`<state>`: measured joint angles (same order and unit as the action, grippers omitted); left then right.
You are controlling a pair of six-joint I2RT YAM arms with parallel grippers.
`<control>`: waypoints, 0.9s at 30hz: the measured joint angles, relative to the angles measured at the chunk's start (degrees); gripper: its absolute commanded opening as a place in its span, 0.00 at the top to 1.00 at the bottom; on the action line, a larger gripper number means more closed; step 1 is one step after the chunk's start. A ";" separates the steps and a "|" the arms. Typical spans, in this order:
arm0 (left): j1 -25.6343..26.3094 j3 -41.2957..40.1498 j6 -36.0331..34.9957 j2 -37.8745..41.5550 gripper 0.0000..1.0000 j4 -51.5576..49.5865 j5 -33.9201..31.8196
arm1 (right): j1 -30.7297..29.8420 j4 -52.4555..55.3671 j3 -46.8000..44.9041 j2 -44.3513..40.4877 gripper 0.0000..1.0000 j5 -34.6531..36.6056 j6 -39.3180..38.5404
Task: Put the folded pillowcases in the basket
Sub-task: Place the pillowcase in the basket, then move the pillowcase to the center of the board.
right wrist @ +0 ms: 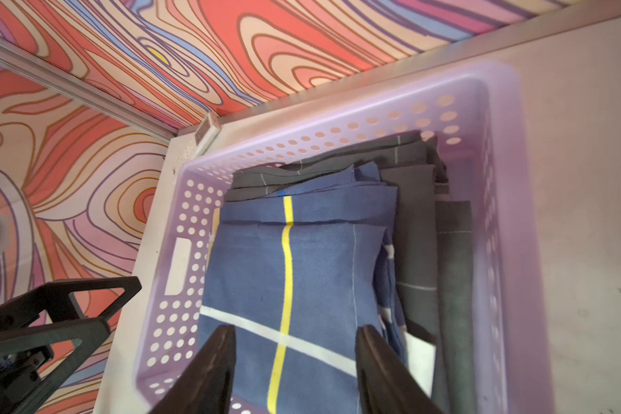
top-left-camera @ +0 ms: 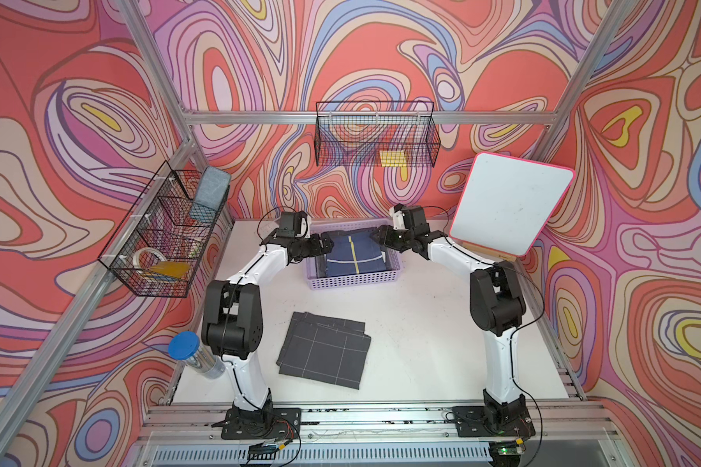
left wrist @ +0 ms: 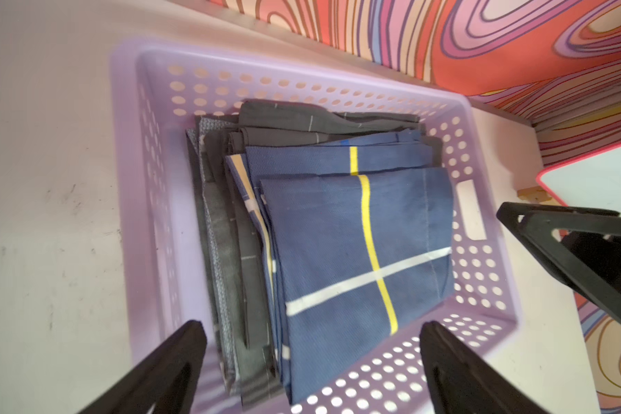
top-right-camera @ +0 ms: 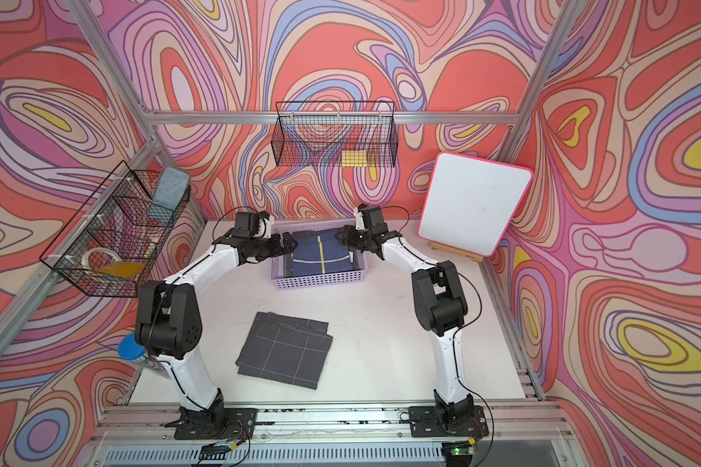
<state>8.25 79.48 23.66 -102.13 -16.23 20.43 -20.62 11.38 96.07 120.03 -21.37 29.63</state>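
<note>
The lilac basket (top-left-camera: 353, 279) (top-right-camera: 319, 279) stands at the back middle of the table. In it a folded blue pillowcase (top-left-camera: 355, 258) (left wrist: 355, 251) (right wrist: 294, 272) with a yellow and a white stripe lies flat on folded grey cloths (left wrist: 230, 251). My left gripper (top-left-camera: 326, 244) (left wrist: 312, 324) hovers over the basket's left end, jaws wide apart and empty. Over the right end my right gripper (top-left-camera: 375, 236) (right wrist: 295, 328) is open too, above the blue cloth without gripping it. A folded grey checked pillowcase (top-left-camera: 324, 349) (top-right-camera: 286, 349) lies on the table in front.
Black wire baskets hang on the back wall (top-left-camera: 375, 135) and the left wall (top-left-camera: 158, 234). A white board with a pink rim (top-left-camera: 510, 202) leans at the back right. A blue-lidded jar (top-left-camera: 187, 347) stands by the left arm's base.
</note>
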 measured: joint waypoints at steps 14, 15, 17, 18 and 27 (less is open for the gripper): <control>0.00 -28.98 4.37 25.29 0.01 0.61 -5.22 | -5.73 1.42 -26.56 -25.44 0.29 4.35 -1.95; 0.00 -30.58 4.72 26.40 0.01 0.59 -5.86 | -6.32 1.36 -28.33 -26.73 0.29 4.46 -1.86; 0.00 -32.98 5.38 27.91 0.01 0.20 -7.23 | -7.41 1.16 -31.65 -28.94 0.29 4.68 -1.44; 0.00 -34.21 5.84 28.52 0.01 0.04 -8.07 | -8.07 1.07 -33.35 -29.90 0.29 4.92 -1.20; 0.02 -41.00 10.19 32.61 0.01 -4.85 -13.81 | -12.44 0.98 -42.71 -33.29 0.29 6.16 1.36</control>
<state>8.27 38.48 33.85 -69.52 -21.08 6.61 -33.06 12.36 53.36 86.74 -15.20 30.98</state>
